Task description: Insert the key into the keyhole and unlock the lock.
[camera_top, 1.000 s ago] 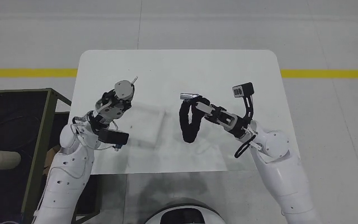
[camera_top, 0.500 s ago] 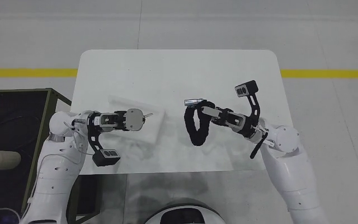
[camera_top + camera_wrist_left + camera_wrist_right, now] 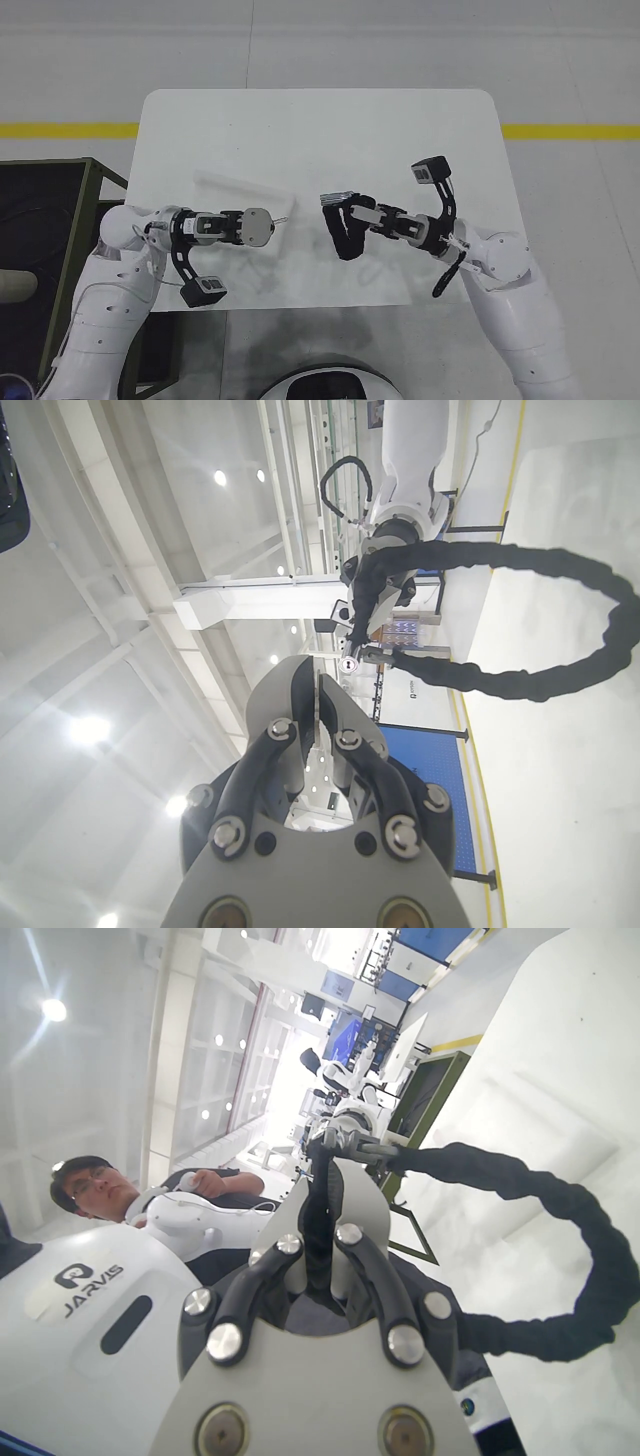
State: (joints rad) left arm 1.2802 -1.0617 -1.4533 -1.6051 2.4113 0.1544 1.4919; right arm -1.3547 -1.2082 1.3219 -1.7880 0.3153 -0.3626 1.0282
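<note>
The white rounded-corner tabletop spans the middle of the top view. Just right of its centre is the black fabric-sleeved cable lock, its loop drooping toward the frame's lower edge and its silver metal lock head pointing to the frame's left. The right gripper holds it, jaws pressed on the black sleeve just behind the head. Left of centre, the left gripper faces the lock, near but apart, jaws pinching the small flat silver key with its blade sticking out toward the head. In the left wrist view the blade stands edge-on between the pads, and the round silver keyhole sits a little off its line. To insert well, I judge the blade should first be levelled with the keyhole and its flat turned to match the slot. Then it should be pushed slowly straight along its axis while the right arm holds the head rigid, and turned only once fully seated.
</note>
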